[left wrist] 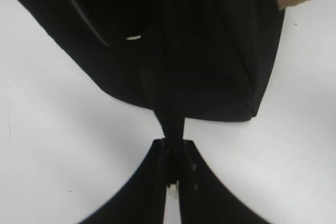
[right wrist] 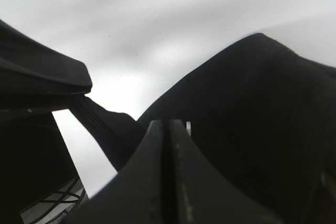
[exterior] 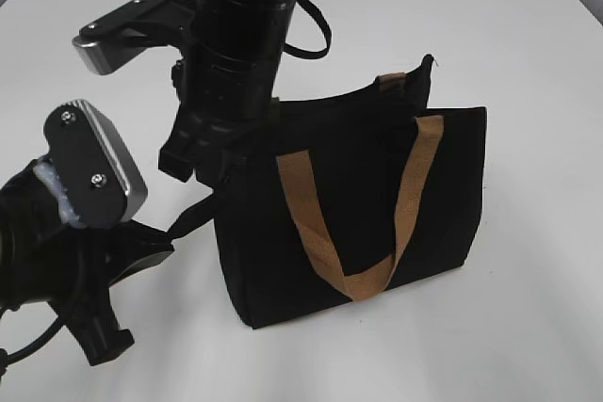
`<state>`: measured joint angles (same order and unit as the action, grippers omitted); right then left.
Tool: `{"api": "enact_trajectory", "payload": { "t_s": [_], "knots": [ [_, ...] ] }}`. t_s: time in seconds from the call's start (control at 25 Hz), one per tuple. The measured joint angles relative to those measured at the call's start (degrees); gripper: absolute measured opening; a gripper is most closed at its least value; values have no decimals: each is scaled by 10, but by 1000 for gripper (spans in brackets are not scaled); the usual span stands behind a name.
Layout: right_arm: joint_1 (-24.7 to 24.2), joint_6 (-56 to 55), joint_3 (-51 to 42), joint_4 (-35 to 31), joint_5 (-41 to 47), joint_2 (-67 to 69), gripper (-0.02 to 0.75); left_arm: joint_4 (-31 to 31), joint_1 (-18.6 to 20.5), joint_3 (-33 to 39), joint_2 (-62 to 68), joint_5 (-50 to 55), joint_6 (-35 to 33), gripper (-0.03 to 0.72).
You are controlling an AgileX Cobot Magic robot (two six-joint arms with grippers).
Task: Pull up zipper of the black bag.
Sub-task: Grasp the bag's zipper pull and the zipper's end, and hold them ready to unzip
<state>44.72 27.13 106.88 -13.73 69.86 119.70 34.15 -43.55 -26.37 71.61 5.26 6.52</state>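
The black bag stands upright with tan handles; its top gapes open. My left gripper is shut on the black side strap at the bag's left end, which also shows in the exterior view. My right arm comes down onto the bag's top left end and hides its own jaws there. In the right wrist view the right gripper is shut against the bag, with a silvery sliver of the zipper at its tip. A silvery glint shows on the bag.
The bag stands on a white table. The left arm's silver-faced wrist housing sits low at the left. A black cable loop hangs behind the right arm.
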Motion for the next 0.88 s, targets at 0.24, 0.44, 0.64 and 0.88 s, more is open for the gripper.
{"api": "enact_trajectory", "payload": {
  "t_s": [0.24,0.44,0.64,0.88],
  "knots": [
    [0,8,0,0,0,-6,-1,-10,0,0,0,4,0,25],
    [0,9,-1,15,1,-38,-1,-46,0,0,0,8,0,25],
    [0,10,-1,25,1,-58,-1,-59,0,0,0,9,0,25],
    [0,3,-1,-6,1,-61,49,-105,0,0,-1,9,0,25]
  ]
}}
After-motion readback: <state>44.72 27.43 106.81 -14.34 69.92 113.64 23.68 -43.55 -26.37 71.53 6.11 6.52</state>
